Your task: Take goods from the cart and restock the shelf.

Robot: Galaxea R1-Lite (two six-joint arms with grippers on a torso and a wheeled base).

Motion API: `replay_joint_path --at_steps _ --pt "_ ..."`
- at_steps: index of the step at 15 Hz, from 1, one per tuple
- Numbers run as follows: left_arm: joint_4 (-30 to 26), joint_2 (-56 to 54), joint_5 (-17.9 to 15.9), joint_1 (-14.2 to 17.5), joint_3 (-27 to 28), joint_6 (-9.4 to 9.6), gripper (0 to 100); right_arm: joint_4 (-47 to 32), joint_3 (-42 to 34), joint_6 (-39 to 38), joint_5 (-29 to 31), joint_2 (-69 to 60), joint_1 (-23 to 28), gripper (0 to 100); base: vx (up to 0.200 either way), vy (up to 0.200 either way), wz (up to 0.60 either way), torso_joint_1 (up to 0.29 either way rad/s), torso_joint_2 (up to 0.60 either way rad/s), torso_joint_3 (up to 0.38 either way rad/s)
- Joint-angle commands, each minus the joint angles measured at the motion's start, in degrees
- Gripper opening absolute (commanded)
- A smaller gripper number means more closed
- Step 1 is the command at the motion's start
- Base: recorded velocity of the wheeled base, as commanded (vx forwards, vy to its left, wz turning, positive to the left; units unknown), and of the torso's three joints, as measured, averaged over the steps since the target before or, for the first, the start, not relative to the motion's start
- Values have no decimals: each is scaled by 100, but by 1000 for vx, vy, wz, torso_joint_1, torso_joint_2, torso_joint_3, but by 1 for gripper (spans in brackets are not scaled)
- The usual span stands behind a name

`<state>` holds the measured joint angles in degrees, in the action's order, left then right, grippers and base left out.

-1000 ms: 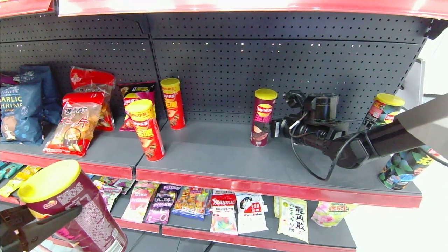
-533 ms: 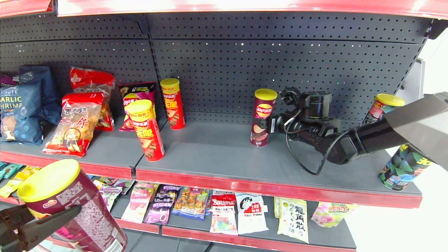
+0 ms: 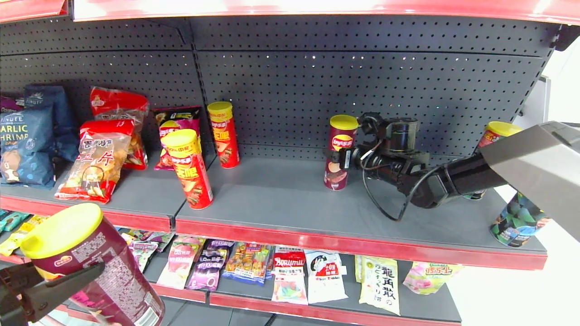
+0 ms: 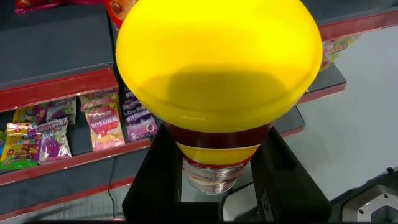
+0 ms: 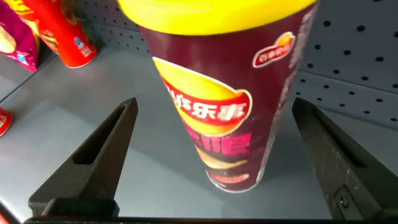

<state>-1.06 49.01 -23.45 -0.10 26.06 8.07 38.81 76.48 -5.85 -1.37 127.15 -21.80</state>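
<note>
Straddling the purple can (image 3: 342, 136) on the shelf (image 3: 281, 199), your right claw (image 5: 214, 106) gapes clear of it; your left claw (image 4: 217, 186) clamps a yellow-lidded can (image 4: 217, 62).

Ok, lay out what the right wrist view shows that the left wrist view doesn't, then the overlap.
Right wrist only: the standing can upright on the shelf between the right tool's open fingers, the pegboard, a red can. Left wrist only: the held can clamped in the left tool, snack packets on a lower shelf. Shared: a yellow-lidded maroon can at each tool, grey shelving.
</note>
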Motion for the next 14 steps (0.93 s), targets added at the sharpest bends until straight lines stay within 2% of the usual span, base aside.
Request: replay_joint_path --at_steps 1,14 --pt "1 30 -1 1 -5 2 0 3 174 5 31 126 0 100 0 0 0 0 0 0" --pt "1 48 -1 1 -22 -7 0 -23 622 14 93 478 44 100 0 0 0 0 0 0"
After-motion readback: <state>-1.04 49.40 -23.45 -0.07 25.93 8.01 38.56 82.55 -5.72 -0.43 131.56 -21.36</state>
